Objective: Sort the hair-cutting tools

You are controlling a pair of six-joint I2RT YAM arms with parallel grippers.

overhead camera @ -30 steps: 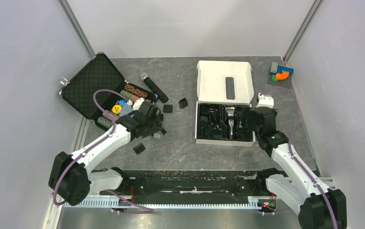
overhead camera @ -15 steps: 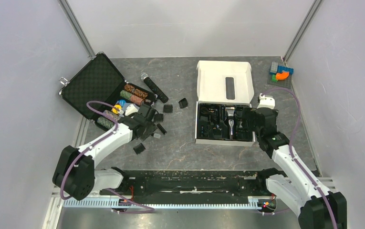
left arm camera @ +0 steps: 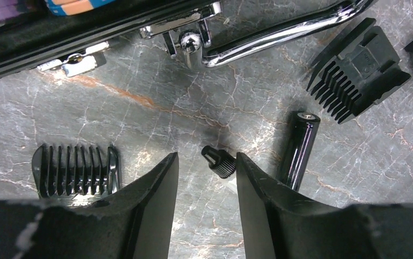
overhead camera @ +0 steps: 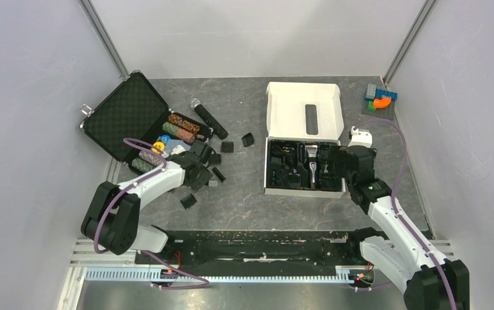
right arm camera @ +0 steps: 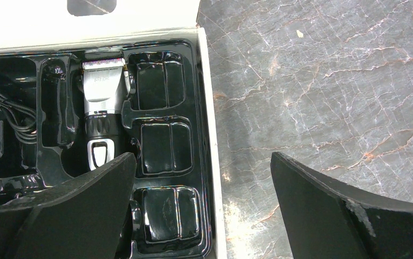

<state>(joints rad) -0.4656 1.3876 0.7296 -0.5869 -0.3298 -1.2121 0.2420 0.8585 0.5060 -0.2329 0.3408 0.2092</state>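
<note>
Clipper combs lay on worktop, left fingers half parted astride small black cap, cap ungripped, right fingers released wide above tray edge, hair clipper seated.

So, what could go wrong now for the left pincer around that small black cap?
1. The small black cap sits off-centre between the fingers of the left pincer, close to one finger, so closing may flick it away rather than grip it.
2. The black cylinder lies right beside that finger; a nudge could probably send it rolling.
3. A comb attachment is partly hidden behind the other finger and might be dragged along.
</note>
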